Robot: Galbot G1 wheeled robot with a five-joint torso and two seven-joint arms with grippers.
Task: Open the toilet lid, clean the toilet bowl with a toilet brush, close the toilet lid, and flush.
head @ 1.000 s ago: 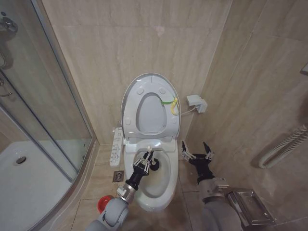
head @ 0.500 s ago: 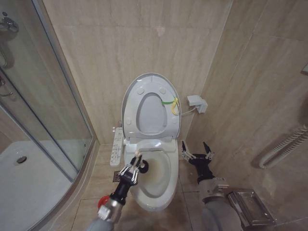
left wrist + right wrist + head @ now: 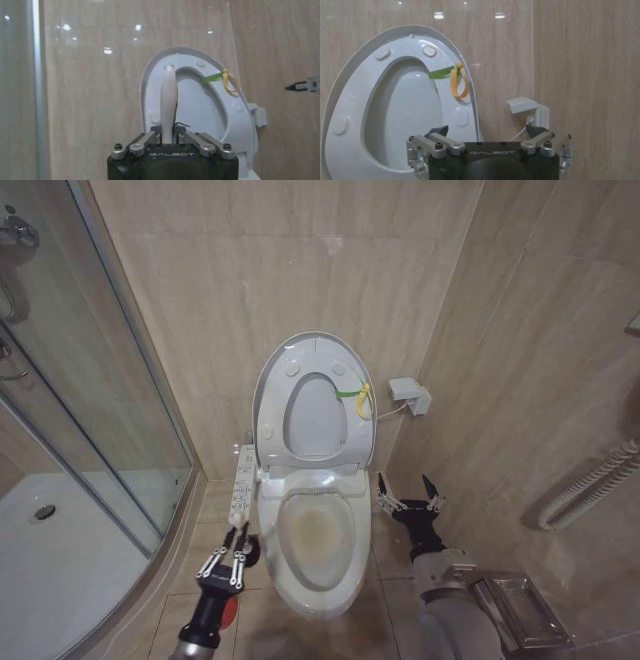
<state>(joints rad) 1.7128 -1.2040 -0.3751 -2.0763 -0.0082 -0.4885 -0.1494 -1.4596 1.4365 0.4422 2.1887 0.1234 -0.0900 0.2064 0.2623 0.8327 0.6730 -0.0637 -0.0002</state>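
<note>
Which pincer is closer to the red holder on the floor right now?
Left. The left pincer, shut on the brush, hangs just above the red holder, left of the bowl. The right pincer is open across the bowl.

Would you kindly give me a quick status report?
Left gripper shut on toilet brush, beside the toilet bowl. Right gripper open, idle. Toilet lid up. Nothing in the way.

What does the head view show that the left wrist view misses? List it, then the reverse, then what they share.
Head view alone: the stained toilet bowl and the left gripper left of the bowl over the red holder. Left wrist view alone: the fingers clamped on the toilet brush handle, seen close. Both: the raised toilet lid with its yellow-green strap, and a finger of the right gripper.
</note>
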